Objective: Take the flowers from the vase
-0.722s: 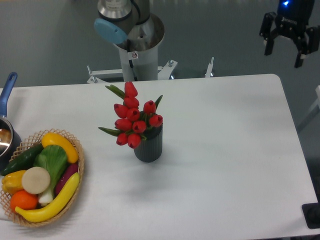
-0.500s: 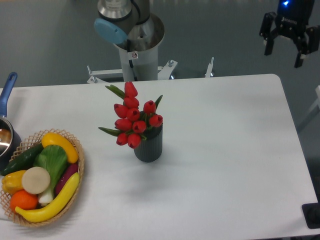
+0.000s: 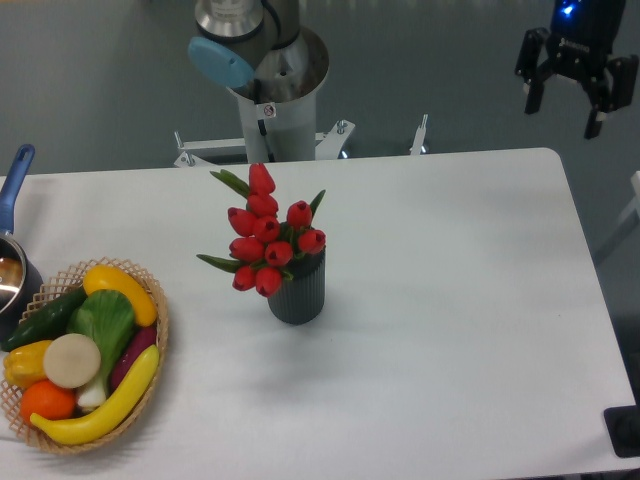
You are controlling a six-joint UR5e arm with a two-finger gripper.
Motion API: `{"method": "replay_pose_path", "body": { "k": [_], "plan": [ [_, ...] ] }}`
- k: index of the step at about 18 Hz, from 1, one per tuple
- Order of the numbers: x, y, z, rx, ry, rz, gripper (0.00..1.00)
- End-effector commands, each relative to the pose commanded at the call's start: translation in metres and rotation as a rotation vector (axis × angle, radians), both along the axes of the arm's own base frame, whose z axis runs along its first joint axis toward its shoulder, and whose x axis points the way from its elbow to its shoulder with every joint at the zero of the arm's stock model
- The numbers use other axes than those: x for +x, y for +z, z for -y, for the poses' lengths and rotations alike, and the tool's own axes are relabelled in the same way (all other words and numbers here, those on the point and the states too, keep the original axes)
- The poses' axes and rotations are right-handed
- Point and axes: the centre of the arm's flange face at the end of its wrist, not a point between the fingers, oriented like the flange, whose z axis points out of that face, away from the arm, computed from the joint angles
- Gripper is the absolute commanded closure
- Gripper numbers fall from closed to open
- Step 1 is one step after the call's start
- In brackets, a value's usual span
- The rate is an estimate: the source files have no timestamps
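Note:
A bunch of red tulip flowers (image 3: pixel 265 235) with green leaves stands in the vase (image 3: pixel 297 291), a small dark grey ribbed cylinder near the middle of the white table (image 3: pixel 440 300). The buds lean up and to the left over the vase mouth. My gripper (image 3: pixel 563 115) hangs at the top right, beyond the table's far right corner and far from the flowers. Its two black fingers are spread apart with nothing between them.
A wicker basket (image 3: pixel 155 340) of colourful fruit and vegetables sits at the front left. A blue-handled metal pot (image 3: pixel 12 200) is cut off by the left edge. The arm's base column (image 3: pixel 275 100) rises behind the table's far edge.
The gripper has hardly moved. The flowers and vase have not moved.

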Motion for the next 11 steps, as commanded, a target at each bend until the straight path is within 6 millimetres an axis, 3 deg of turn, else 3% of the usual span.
{"method": "replay_pose_path", "body": {
  "k": [3, 7, 11],
  "plan": [
    [0.003, -0.001, -0.008, 0.11, 0.139, 0.097, 0.0],
    [0.012, -0.006, -0.041, 0.179, 0.204, 0.201, 0.0],
    [0.031, -0.035, -0.061, 0.34, 0.272, 0.358, 0.0]
  ]
}}
